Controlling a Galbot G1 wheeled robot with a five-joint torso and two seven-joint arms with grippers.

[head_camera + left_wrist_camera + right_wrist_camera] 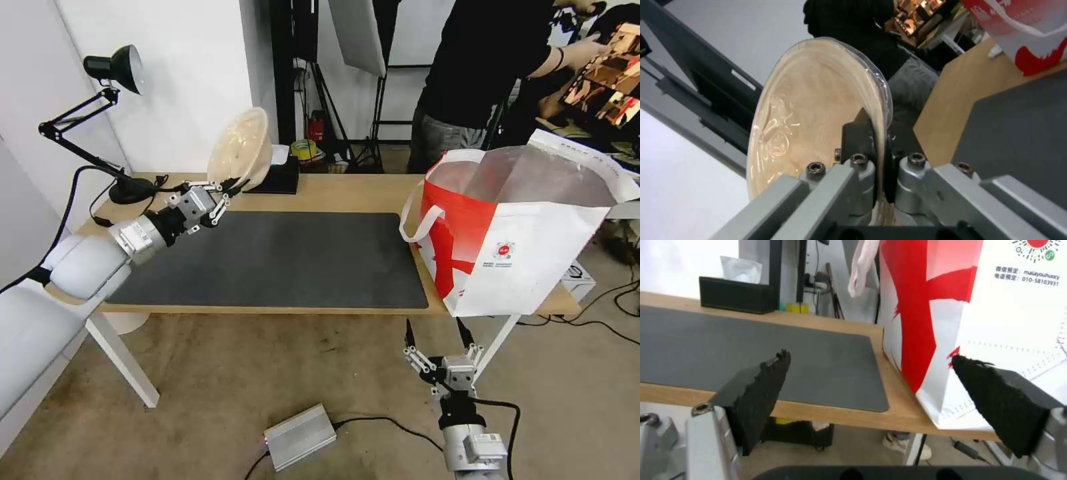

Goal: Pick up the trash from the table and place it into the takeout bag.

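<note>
The left gripper [223, 193] pinches only the rim of the beige shallow bowl [241, 148], holding it on edge in the air above the far left corner of the table [347, 190], well apart from the takeout bag [527, 247] standing at the right end. With so thin a hold, the bowl may pivot or slip on its way across the dark mat [280, 257], or catch the bag's rim. The right gripper [437, 340] hangs spread open below the table's front edge, idle. The bag's contents are hidden, so whether the other trash is inside cannot be told
</note>
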